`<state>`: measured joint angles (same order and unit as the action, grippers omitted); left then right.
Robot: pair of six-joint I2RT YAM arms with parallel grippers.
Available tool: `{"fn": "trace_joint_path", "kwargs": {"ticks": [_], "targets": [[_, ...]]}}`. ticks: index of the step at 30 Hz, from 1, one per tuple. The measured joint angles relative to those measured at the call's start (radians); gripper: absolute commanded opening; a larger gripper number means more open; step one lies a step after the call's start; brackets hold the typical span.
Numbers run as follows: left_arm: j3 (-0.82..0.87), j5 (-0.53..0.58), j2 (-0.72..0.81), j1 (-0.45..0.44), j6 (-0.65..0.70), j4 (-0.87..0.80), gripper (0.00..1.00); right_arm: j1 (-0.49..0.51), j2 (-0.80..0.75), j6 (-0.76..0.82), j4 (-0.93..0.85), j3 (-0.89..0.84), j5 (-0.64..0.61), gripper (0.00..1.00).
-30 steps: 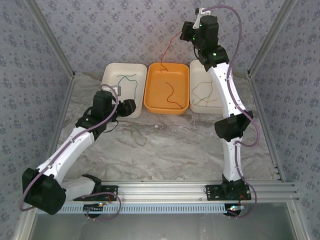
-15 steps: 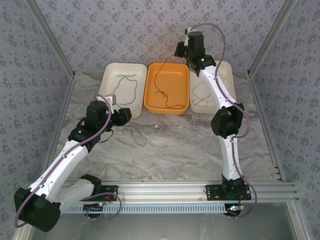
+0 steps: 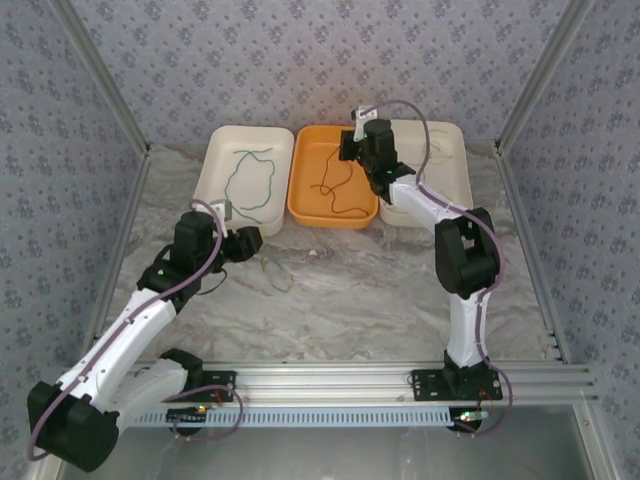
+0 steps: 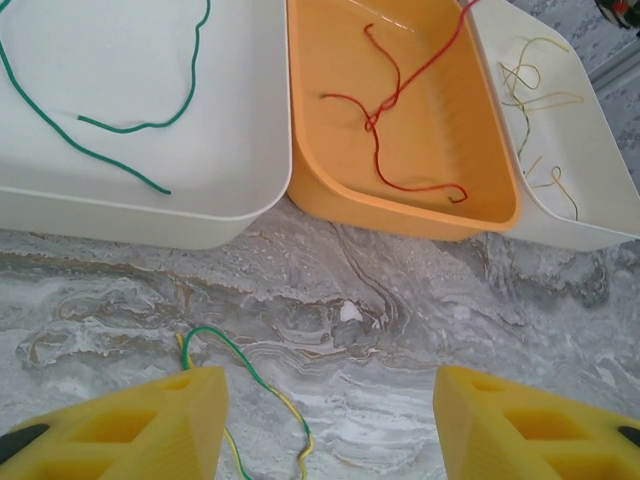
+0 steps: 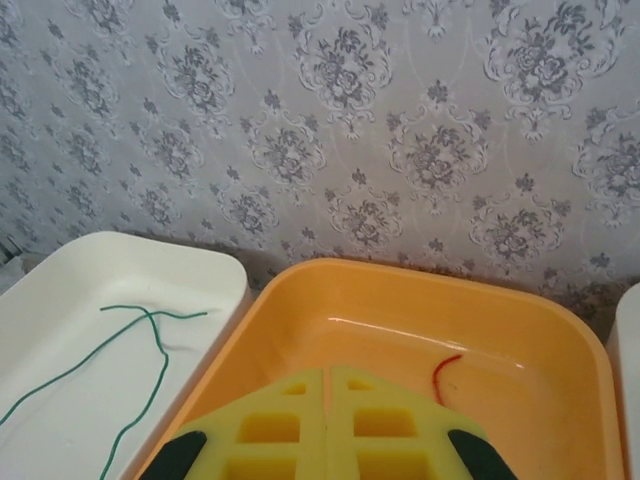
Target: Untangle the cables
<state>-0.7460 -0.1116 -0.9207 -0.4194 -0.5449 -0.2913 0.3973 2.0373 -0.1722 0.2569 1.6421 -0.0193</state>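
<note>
The red cable (image 5: 441, 374) is partly hidden behind the right gripper (image 5: 327, 373)

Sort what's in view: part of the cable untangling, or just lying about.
Job: thin green wire in left white plastic tray; thin red wire in orange plastic tray, pinched by shut right end effector; yellow-cream wires in right white plastic tray; loose green-and-yellow strands on marbled tabletop, below open left end effector.
Lying about: small white scrap on the tabletop.

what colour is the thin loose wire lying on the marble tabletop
The thin loose wire is green with yellow, clearest in the left wrist view.
</note>
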Motion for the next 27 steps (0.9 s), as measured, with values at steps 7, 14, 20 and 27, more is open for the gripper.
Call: {"fn": "trace_joint_path", "kwargs": {"ticks": [7,14,20,27], "targets": [[0.0,0.0,0.008,-0.016,-0.006,-0.003,0.56,-0.034,0.248,-0.033,-0.233,0.48,-0.011,0.0],[0.0,0.0,0.014,-0.018,-0.006,-0.005,0.56,-0.062,0.495,-0.084,-0.514,0.796,0.012,0.07],[0.0,0.0,0.006,-0.021,-0.006,-0.001,0.56,-0.048,0.469,-0.097,-0.579,0.654,0.038,0.35],[0.0,-0.001,-0.024,-0.028,-0.006,0.001,0.56,-0.019,0.445,-0.09,-0.623,0.62,0.041,0.64]]}}
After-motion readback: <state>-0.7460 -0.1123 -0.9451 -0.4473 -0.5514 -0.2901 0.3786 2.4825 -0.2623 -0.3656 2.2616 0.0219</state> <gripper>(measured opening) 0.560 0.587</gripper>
